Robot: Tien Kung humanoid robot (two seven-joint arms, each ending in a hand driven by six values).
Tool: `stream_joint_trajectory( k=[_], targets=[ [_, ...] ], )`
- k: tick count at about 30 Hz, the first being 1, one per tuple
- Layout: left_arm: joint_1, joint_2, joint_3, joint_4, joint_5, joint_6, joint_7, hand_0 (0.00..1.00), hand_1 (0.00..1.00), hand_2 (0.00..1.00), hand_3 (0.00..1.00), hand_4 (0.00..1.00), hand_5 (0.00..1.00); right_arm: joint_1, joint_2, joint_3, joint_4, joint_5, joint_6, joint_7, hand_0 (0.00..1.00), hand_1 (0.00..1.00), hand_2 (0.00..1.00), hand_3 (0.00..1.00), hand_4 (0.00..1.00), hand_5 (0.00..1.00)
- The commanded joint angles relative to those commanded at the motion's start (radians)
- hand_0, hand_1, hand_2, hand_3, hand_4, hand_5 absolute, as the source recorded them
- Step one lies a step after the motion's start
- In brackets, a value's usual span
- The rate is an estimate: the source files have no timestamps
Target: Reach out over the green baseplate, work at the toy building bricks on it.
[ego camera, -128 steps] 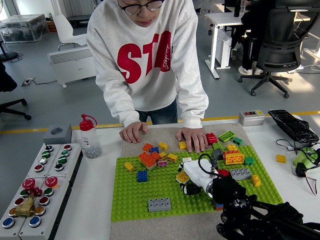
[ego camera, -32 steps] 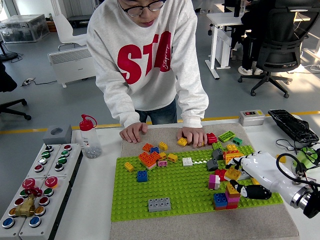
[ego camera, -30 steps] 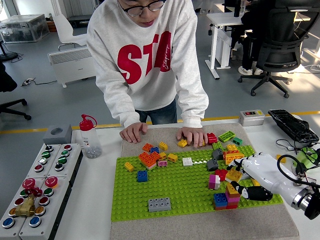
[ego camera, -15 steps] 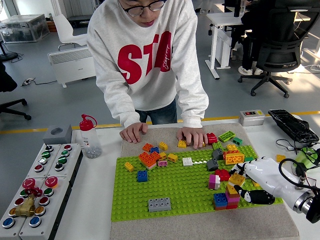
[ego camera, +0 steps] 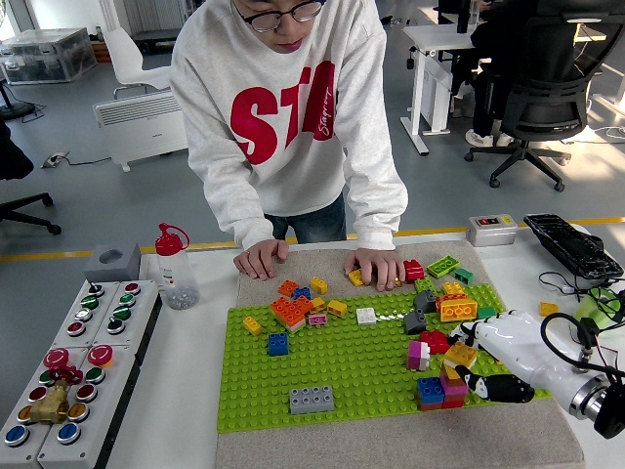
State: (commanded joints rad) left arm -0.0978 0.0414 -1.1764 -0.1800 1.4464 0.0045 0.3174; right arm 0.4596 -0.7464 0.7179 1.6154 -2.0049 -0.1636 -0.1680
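Head view: right hand [ego camera: 503, 354] over baseplate [ego camera: 322, 381] edge, holding yellow brick.

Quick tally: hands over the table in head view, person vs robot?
Person's hands: 2
Robot hand: 1 (the right one)
Total: 3

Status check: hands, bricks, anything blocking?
Right robot hand partly closed, low over the green baseplate, holding yellow brick on the stack. Left out of view. Person's hands rest at the far edge.
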Motion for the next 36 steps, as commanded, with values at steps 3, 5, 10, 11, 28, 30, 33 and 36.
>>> stream_joint_trajectory(
  k=[3,5,10,11,28,30,33,36],
  targets=[
    [-0.001,0.000,0.000,0.000,0.001,0.000,0.000,0.680,0.692,0.675,0.620,0.362,0.998,0.002,0.001,0.000,-0.001,-0.005,0.004,-0.001,0.567,0.568,0.565,0.610,0.498,0.211],
    [-0.001,0.000,0.000,0.000,0.001,0.001,-0.001,0.680,0.693,0.675,0.620,0.361,0.998,0.003,0.001,-0.001,-0.002,-0.008,0.006,-0.003,0.574,0.615,0.598,0.631,0.511,0.210],
    [-0.003,0.000,0.000,0.000,0.001,0.001,-0.001,0.680,0.693,0.675,0.620,0.362,0.998,0.004,0.001,-0.001,-0.002,-0.015,0.014,-0.009,0.587,0.640,0.620,0.650,0.520,0.214],
    [-0.003,0.000,-0.001,0.000,0.001,0.001,-0.001,0.680,0.693,0.675,0.620,0.362,0.998,0.004,0.001,-0.001,-0.002,-0.016,0.015,-0.009,0.587,0.640,0.620,0.650,0.520,0.214],
    [-0.004,-0.001,-0.001,0.000,0.002,0.002,0.000,0.681,0.693,0.676,0.620,0.362,0.998,0.009,0.004,-0.012,-0.003,-0.015,0.029,-0.019,0.595,0.670,0.658,0.693,0.559,0.237],
    [-0.004,0.000,-0.001,0.000,0.003,0.002,0.000,0.681,0.693,0.676,0.620,0.362,0.998,0.009,0.004,-0.012,-0.003,-0.016,0.031,-0.022,0.595,0.670,0.658,0.693,0.559,0.237],
    [-0.005,0.000,-0.001,0.000,0.003,0.001,0.000,0.681,0.693,0.676,0.620,0.362,0.998,0.010,0.004,-0.012,-0.002,-0.016,0.034,-0.024,0.595,0.670,0.658,0.693,0.559,0.237],
    [-0.005,0.000,-0.002,0.000,0.004,0.001,0.000,0.680,0.693,0.676,0.620,0.361,0.998,0.011,0.004,-0.011,0.000,-0.016,0.035,-0.024,0.605,0.676,0.676,0.702,0.574,0.247]
  ],
)
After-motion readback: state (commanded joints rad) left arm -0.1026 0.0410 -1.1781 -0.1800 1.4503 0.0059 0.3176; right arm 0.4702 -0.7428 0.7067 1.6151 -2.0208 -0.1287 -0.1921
